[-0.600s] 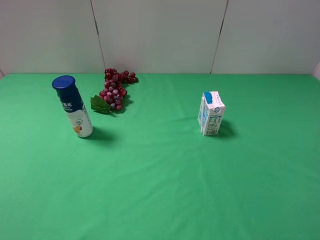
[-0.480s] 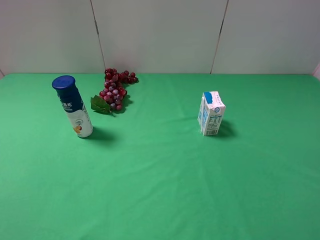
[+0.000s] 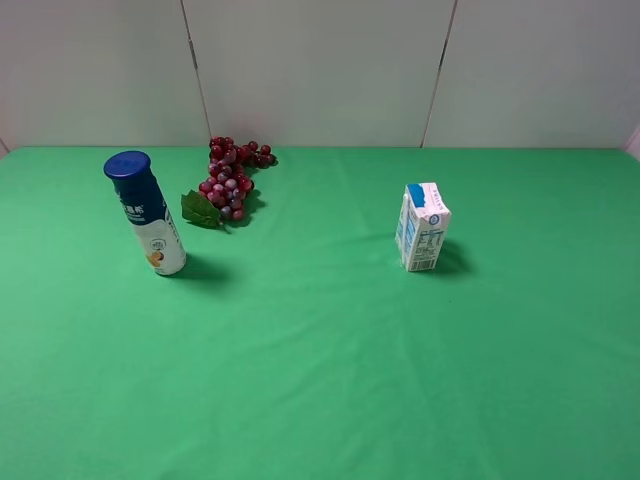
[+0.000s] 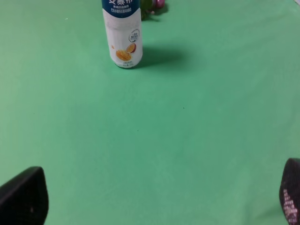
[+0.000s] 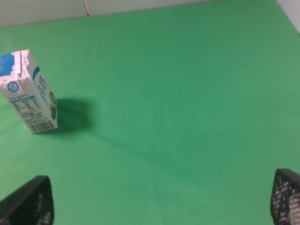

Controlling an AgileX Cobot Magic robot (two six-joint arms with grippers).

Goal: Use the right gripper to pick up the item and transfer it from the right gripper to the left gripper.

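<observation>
matt, faintly creased green table cloth (image 3: 320, 380); smooth, printed small white-and-blue paper carton (image 3: 422, 227); glossy blue-capped white plastic bottle (image 3: 148, 212).

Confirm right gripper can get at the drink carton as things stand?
Probably yes: the drink carton stands upright, apart from bottle and grapes; the open right gripper faces it across bare green cloth.

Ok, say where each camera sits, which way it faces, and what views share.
Exterior high: mounted high, looking down across the table to the back wall; bottle, grapes, carton; no robot parts.
Left wrist: on the left arm, facing the bottle; only fingertips of the open left gripper show.
Right wrist: on the right arm, facing the carton; only fingertips of the open right gripper show.
Shared: exterior and left see the bottle; exterior and right, the carton.
</observation>
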